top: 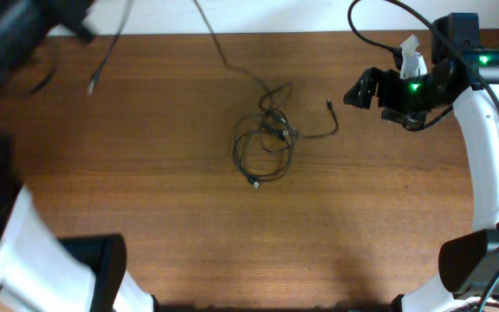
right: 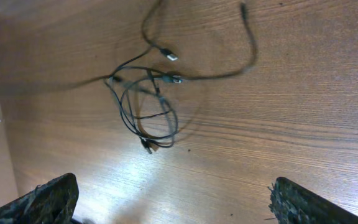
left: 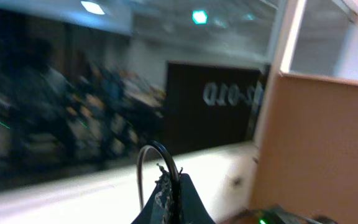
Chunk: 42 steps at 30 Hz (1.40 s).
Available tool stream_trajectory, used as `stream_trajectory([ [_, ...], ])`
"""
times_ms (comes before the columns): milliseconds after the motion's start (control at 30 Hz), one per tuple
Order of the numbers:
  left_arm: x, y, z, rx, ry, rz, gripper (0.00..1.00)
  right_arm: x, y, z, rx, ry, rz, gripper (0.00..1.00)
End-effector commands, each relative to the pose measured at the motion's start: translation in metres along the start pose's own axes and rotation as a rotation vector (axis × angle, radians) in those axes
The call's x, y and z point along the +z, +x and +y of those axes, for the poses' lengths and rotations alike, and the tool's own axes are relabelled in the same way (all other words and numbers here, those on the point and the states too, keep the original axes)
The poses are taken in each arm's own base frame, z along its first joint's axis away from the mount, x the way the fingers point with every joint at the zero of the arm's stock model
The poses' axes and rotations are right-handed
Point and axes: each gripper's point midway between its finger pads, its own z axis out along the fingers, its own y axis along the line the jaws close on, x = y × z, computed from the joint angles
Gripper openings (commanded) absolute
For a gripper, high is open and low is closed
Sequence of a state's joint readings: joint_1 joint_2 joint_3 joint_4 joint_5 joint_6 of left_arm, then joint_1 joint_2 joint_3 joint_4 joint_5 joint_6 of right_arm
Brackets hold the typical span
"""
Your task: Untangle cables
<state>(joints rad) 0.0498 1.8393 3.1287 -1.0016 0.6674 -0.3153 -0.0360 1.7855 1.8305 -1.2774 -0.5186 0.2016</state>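
The cables lie bunched in one loose knot at the middle of the brown wooden table in the overhead view. How many cables make up the knot I cannot tell. One strand climbs from it and leaves the picture at the far edge. A second curls right and ends in a small plug. A third plug end pokes out on the near side. One more thin wire slants across the upper left, apart from the knot, with its own tip lowest. There are two arms. The left arm is a dark blur at the upper left. The right arm stands at the right, its head near the knot but not touching it.

The left wrist view faces a blurred room, not the table. The left jaws are clenched on one thin black cable, which arches out above them in a single small loop.

In the right wrist view the right jaws are released and spread wide, two fingertips at the lower corners with nothing between them. The knot lies on the table beyond them, apart. Four plug ends show here, one of them silver.
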Motion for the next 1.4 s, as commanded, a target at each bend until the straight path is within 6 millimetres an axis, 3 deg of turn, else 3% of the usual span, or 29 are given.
stream_trajectory([
  [0,-0.049,-0.041,0.001,0.093,-0.153,-0.112,0.00,0.001,0.003,0.011,-0.025,-0.021,0.006,1.00],
  [67,-0.064,-0.050,-0.001,0.123,-0.191,-0.136,0.00,0.006,0.007,0.023,-0.050,-0.042,0.019,1.00],
  [133,-0.071,-0.052,-0.005,0.128,-0.203,-0.138,0.00,0.021,0.012,0.048,-0.099,-0.066,0.036,1.00],
  [200,-0.068,-0.045,0.001,0.104,-0.213,-0.113,0.00,0.055,0.021,0.071,-0.141,-0.085,0.093,1.00],
  [300,-0.062,-0.037,0.013,0.077,-0.224,-0.084,0.00,0.125,0.038,0.089,-0.219,-0.091,0.199,0.99],
  [400,-0.055,-0.029,0.024,0.051,-0.234,-0.057,0.00,0.190,0.031,0.095,-0.284,-0.119,0.194,0.99],
  [500,-0.054,-0.028,0.026,0.046,-0.236,-0.052,0.00,0.236,0.026,0.093,-0.323,-0.127,0.174,1.00],
  [567,-0.054,-0.028,0.026,0.046,-0.236,-0.052,0.00,0.263,0.024,0.081,-0.335,-0.081,0.160,0.98],
  [667,-0.054,-0.028,0.026,0.046,-0.236,-0.052,0.00,0.295,0.025,0.073,-0.347,-0.089,0.155,0.82],
  [700,-0.054,-0.027,0.027,0.043,-0.237,-0.049,0.00,0.303,0.025,0.070,-0.347,-0.085,0.155,0.72],
  [733,-0.052,-0.025,0.029,0.038,-0.239,-0.044,0.00,0.309,0.025,0.068,-0.348,-0.077,0.150,0.60],
  [833,-0.048,-0.019,0.037,0.018,-0.247,-0.023,0.00,0.310,0.025,0.071,-0.273,-0.078,0.147,0.49],
  [900,-0.045,-0.013,0.044,0.001,-0.254,-0.005,0.00,0.311,0.041,0.075,-0.272,-0.075,0.196,0.48],
  [933,-0.040,0.000,0.055,-0.037,-0.268,0.035,0.00,0.311,0.052,0.083,-0.272,-0.113,0.235,0.68],
  [967,-0.038,0.020,0.066,-0.098,-0.289,0.099,0.00,0.309,0.058,0.086,-0.267,-0.133,0.260,0.74],
  [1033,-0.034,0.074,0.093,-0.189,-0.339,0.272,0.00,0.307,0.066,0.088,-0.242,-0.154,0.300,0.77],
  [1100,-0.026,0.115,0.121,-0.274,-0.367,0.374,0.00,0.310,0.073,0.071,-0.183,-0.036,0.311,0.75],
  [1133,-0.023,0.126,0.130,-0.288,-0.377,0.398,0.00,0.314,0.077,0.051,-0.153,0.119,0.289,0.66],
  [1167,-0.022,0.130,0.134,-0.290,-0.384,0.404,0.00,0.315,0.080,0.045,-0.159,0.177,0.281,0.60],
  [1267,-0.025,0.128,0.145,-0.264,-0.444,0.393,0.00,0.320,0.102,0.036,-0.152,0.302,0.282,0.14],
  [1300,-0.029,0.127,0.152,-0.253,-0.492,0.389,0.00,0.315,0.103,0.027,-0.126,0.346,0.290,0.04],
  [1367,-0.032,0.124,0.160,-0.235,-0.537,0.375,0.00,0.291,0.092,0.008,-0.075,0.426,0.280,0.04],
])
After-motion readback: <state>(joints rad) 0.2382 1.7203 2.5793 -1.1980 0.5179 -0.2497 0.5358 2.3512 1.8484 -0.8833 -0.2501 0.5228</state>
